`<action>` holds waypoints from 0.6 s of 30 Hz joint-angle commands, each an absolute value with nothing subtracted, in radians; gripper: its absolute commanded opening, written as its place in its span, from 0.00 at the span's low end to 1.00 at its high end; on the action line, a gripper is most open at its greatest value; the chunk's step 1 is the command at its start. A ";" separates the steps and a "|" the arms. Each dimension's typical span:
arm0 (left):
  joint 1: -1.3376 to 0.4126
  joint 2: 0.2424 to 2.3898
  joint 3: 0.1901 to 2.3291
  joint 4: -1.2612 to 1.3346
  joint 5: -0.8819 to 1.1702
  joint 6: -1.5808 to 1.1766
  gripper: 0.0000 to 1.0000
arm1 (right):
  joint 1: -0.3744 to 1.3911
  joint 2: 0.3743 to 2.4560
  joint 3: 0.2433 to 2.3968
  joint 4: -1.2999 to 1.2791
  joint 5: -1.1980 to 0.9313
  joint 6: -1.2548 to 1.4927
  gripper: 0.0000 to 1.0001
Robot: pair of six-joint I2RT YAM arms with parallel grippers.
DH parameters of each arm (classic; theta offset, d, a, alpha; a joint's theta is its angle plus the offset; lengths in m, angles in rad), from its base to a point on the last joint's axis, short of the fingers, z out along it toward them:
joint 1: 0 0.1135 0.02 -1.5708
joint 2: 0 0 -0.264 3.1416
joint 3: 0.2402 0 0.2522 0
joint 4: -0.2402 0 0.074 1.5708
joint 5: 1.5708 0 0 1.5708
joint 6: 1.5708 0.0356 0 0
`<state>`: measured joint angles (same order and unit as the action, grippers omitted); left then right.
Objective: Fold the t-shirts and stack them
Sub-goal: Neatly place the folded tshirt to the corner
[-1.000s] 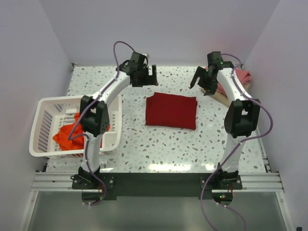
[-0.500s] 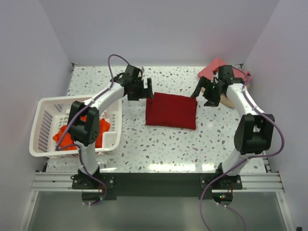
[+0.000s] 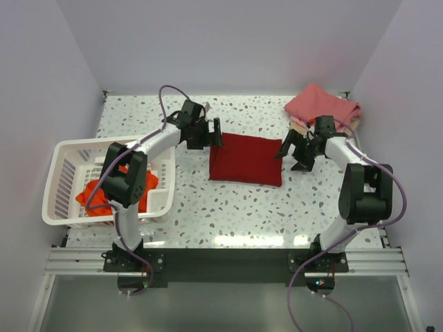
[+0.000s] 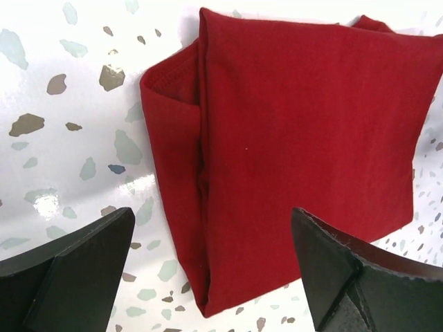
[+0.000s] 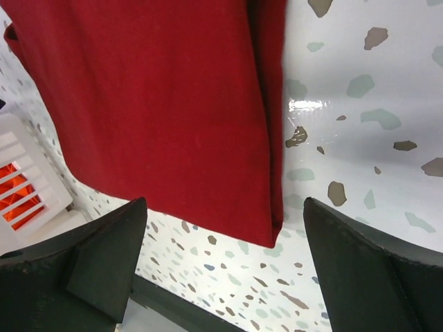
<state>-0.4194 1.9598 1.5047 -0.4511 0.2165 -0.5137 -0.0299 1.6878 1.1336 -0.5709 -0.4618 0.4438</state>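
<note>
Looks about half done. See the red shirt [image 3: 246, 160], folded into a neat block, flat in the middle of the table [image 3: 228, 207]. Find the pink shirt [image 3: 322, 105] folded at the far right corner, with a strip of tan shirt [image 3: 299, 127] at its near edge. Look in the basket [image 3: 59, 187] on the left for the orange shirt [image 3: 93, 197], all bunched up, not folded yet. Still to do, at a guess: put red on the pile, then fold orange.

Spot the left gripper [image 3: 213, 133] at red's left edge and the right gripper [image 3: 291, 155] at its right edge. Both wide apart, holding nothing.

Shiny white speckled top. Plain pale walls on three sides.
</note>
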 commanded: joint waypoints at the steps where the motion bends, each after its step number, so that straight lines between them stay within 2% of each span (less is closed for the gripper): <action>1: -0.416 1.977 1.474 -0.364 0.253 -0.514 1.00 | -0.032 1.690 1.108 -0.474 -0.497 0.428 0.98; 13: -0.417 2.069 1.499 -0.364 0.247 -0.511 0.99 | -0.031 1.779 1.055 -0.368 -0.514 0.440 0.96; 18: -0.417 2.080 1.480 -0.359 0.268 -0.520 0.88 | -0.026 1.799 1.042 -0.331 -0.517 0.468 0.96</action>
